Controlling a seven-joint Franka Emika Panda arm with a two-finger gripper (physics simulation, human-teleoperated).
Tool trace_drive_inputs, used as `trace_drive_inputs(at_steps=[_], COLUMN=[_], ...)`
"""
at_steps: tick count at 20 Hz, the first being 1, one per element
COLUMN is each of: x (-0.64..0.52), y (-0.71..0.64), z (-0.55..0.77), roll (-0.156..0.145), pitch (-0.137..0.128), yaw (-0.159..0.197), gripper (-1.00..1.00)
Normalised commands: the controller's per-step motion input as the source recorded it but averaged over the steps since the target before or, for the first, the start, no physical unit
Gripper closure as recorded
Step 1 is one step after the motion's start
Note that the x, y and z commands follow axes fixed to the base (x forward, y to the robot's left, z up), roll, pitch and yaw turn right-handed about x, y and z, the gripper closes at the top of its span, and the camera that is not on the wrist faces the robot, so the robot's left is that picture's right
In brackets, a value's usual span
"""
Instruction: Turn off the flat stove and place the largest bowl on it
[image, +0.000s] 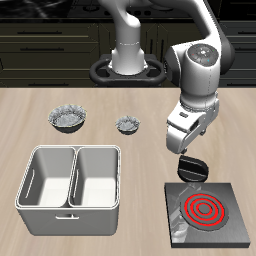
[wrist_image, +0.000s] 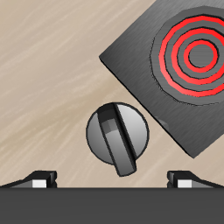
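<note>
The flat stove (image: 208, 210) is a dark grey slab near the table's front edge, and its ring burner (image: 205, 208) glows red. Its black knob (image: 192, 168) sits on a grey disc at the slab's back edge. In the wrist view the stove (wrist_image: 144, 66), the red rings (wrist_image: 199, 54) and the knob (wrist_image: 118, 137) show close below. My gripper (image: 186, 152) hovers just above the knob, open and empty, with the fingertips (wrist_image: 39, 178) wide apart in the wrist view (wrist_image: 112, 179). The widest bowl that shows (image: 66, 119), speckled grey-white, sits far across the table. A third bowl is not visible.
A white two-compartment bin (image: 70, 178) stands near the front edge, in front of the bowls and left of the stove. A smaller speckled bowl (image: 128, 124) sits mid-table behind the bin. The robot's base (image: 128, 60) is at the back.
</note>
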Motion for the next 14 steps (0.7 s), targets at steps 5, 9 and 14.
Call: trace_drive_inputs(at_steps=[5, 9, 14], x=[-0.02, 0.00, -0.05], y=[0.01, 0.05, 0.03], z=[-0.11, -0.13, -0.20], roll=[-0.001, 0.002, 0.013], pitch=[0.013, 0.022, 0.033], yaw=[-0.002, -0.010, -0.007], gripper=[-1.00, -1.00, -1.00])
